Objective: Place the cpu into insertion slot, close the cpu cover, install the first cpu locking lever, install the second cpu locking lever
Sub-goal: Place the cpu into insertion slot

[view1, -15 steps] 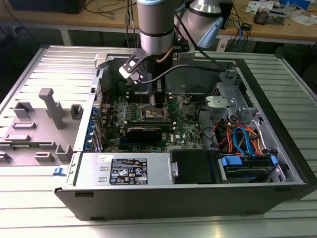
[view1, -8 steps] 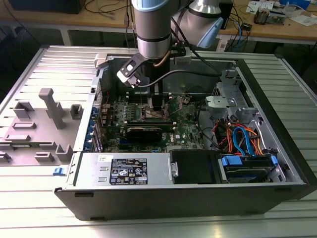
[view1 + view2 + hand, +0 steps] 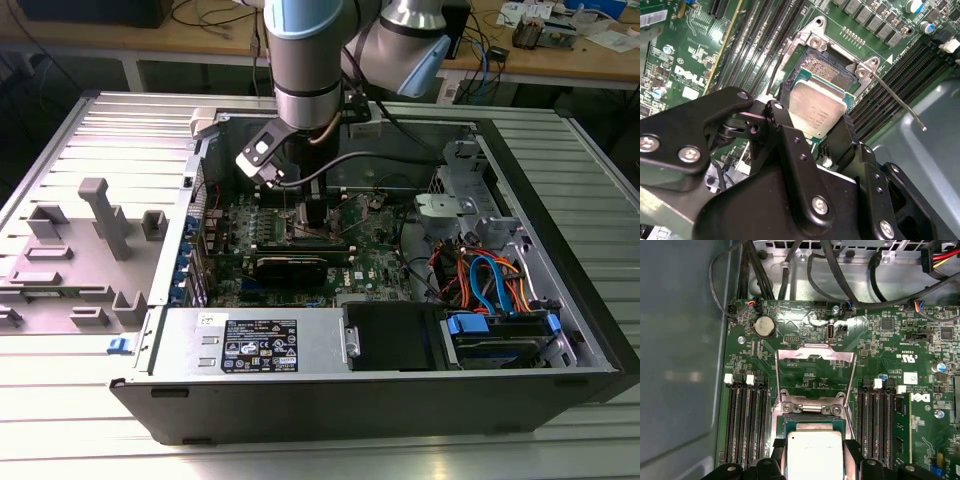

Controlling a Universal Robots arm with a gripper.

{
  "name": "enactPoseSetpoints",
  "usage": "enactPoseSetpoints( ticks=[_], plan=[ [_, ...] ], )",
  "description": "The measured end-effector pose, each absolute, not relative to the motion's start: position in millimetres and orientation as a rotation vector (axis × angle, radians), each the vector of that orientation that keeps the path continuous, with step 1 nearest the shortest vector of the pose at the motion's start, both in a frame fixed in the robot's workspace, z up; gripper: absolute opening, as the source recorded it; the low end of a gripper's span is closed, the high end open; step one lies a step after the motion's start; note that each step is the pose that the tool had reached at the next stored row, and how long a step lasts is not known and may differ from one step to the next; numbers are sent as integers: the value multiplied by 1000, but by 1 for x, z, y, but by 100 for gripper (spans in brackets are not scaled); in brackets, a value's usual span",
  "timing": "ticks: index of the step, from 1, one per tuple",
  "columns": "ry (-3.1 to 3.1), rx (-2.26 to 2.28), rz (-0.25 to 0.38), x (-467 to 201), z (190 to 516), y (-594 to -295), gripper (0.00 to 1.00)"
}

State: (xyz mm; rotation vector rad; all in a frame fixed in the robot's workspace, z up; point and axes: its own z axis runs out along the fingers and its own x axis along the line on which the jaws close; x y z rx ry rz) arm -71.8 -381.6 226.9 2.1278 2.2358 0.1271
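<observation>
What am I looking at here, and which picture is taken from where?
One robot arm reaches down into an open computer case lying on a table. The exterior view comes from a camera off the arm; both wrist views come from cameras riding on the arm, looking past its gripper. The black fingers grip the cpu, a small silver chip, over the insertion slot on the green motherboard. The cpu cover, a metal frame, stands flipped open beside the slot.
</observation>
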Motion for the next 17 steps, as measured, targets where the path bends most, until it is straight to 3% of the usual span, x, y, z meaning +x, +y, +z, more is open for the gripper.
enactPoseSetpoints(
  ticks=[8,17],
  plan=[
    [2208,2155,125,-74,202,-377,54],
    [2183,2177,120,-74,198,-377,54]
  ],
)
